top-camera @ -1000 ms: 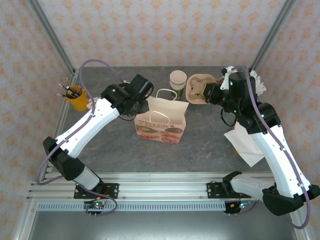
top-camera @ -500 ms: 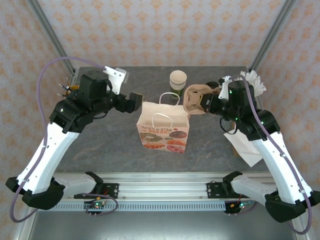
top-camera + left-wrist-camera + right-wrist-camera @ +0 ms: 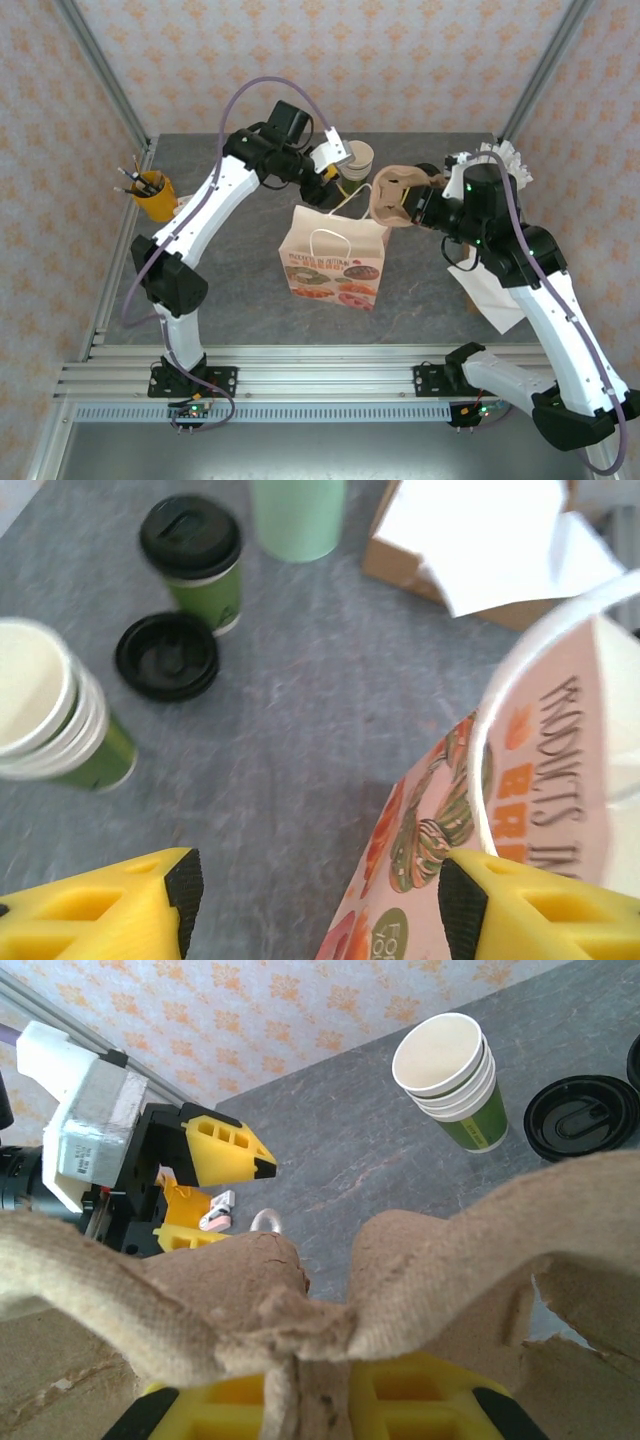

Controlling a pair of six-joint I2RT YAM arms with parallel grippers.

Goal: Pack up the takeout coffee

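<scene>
The left gripper (image 3: 315, 900) is hovering over the far middle of the grey table (image 3: 230, 290), its yellow fingers (image 3: 110, 915) standing wide apart with nothing between them. In the left wrist view the takeout coffee (image 3: 195, 555) is standing upright on the table with its black lid on. A loose black lid (image 3: 167, 657) is lying flat just beside it. A stack of lidless green cups (image 3: 50, 720) is sitting near that loose lid, and a pale mint cup (image 3: 298, 515) is standing just beside the coffee on its other side. A cardboard box (image 3: 400, 575) with white paper in it is resting near the mint cup.

From above, the printed paper bag (image 3: 335, 255) is standing upright in the middle of the table, on the near side of the left gripper, with its mouth open and its handles up. The right gripper (image 3: 418, 205) is holding a brown pulp cup carrier (image 3: 393, 192) just to the right of the bag's top edge. In the right wrist view its jaws are clamped on a middle rib of the carrier. A yellow pot of pens (image 3: 152, 195) is standing at the far left edge of the table, and a white paper sheet (image 3: 495, 290) is lying on the right side under the right arm
</scene>
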